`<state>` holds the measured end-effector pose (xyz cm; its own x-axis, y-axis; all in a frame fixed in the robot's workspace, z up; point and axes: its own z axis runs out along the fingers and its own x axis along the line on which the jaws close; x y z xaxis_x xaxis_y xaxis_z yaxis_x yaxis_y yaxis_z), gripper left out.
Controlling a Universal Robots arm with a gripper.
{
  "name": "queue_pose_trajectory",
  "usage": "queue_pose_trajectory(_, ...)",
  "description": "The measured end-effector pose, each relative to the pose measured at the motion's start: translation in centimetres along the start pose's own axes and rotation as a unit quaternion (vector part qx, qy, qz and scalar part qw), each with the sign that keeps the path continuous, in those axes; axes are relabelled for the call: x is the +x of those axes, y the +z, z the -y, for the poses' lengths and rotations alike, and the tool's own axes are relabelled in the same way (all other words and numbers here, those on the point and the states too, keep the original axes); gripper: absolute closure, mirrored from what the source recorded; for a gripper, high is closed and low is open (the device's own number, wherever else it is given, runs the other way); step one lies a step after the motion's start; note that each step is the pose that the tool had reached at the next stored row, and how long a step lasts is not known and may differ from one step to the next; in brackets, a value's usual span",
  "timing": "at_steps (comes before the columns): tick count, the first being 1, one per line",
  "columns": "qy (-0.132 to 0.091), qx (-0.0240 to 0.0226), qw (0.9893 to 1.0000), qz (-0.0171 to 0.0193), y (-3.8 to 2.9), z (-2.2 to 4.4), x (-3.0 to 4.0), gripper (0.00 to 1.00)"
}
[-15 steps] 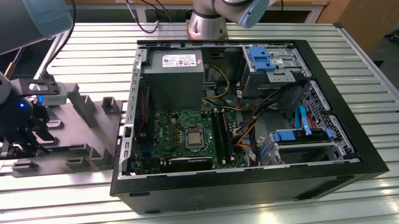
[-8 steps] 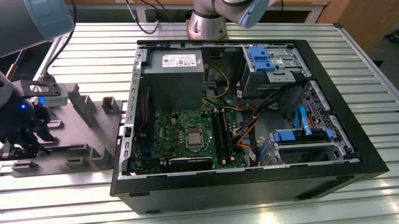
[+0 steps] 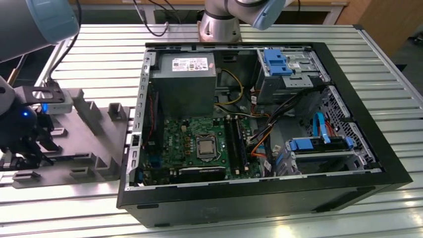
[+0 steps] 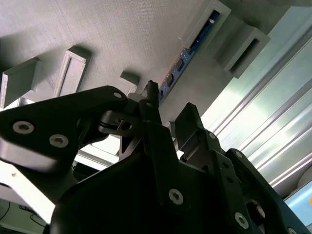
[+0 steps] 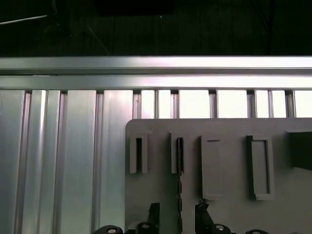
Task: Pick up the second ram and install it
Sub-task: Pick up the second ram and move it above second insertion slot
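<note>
The claw (image 5: 178,217) is hovering low over the grey tray (image 5: 282,214), its fingers (image 5: 154,213) spread apart on either side of the second ram (image 5: 180,156), which is standing on edge in a tray slot. The tray is resting on the slatted metal surface (image 5: 73,161) beside an open computer case (image 3: 264,124).

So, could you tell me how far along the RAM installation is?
Done: the gripper sits open over the grey tray. In hand: nothing yet; the second ram stands on edge there, between the fingers, ungripped. Left: lifting it and seating it in the motherboard.
</note>
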<state>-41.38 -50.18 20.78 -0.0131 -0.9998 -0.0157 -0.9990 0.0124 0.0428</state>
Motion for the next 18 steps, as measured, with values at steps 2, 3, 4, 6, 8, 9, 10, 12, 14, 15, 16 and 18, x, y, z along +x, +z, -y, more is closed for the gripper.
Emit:
queue_pose_trajectory(2,0.000,-0.0002,1.0000,-0.0003,0.02,-0.01,0.00,0.58)
queue_pose_trajectory(3,0.000,-0.0002,1.0000,-0.0004,0.03,-0.01,0.01,0.58)
queue_pose_trajectory(4,0.000,-0.0002,1.0000,-0.0003,0.06,-0.01,0.00,0.58)
queue_pose_trajectory(6,0.000,-0.0002,1.0000,-0.0003,0.06,0.00,0.01,0.58)
queue_pose_trajectory(8,0.000,-0.0002,1.0000,-0.0003,0.07,-0.01,0.00,0.58)
queue_pose_trajectory(9,0.000,-0.0002,1.0000,-0.0003,0.07,0.00,0.01,0.58)
queue_pose_trajectory(10,0.000,-0.0002,1.0000,-0.0003,0.07,-0.01,0.01,0.58)
queue_pose_trajectory(12,0.000,-0.0002,1.0000,-0.0003,0.08,-0.01,0.00,0.58)
queue_pose_trajectory(14,0.000,-0.0002,1.0000,-0.0003,0.09,0.00,0.00,0.58)
queue_pose_trajectory(15,0.000,-0.0002,1.0000,-0.0003,0.09,0.00,0.01,0.60)
queue_pose_trajectory(16,0.000,-0.0002,1.0000,-0.0003,0.09,0.00,0.00,0.66)
queue_pose_trajectory(18,0.000,-0.0002,1.0000,-0.0004,0.10,0.00,0.01,0.73)
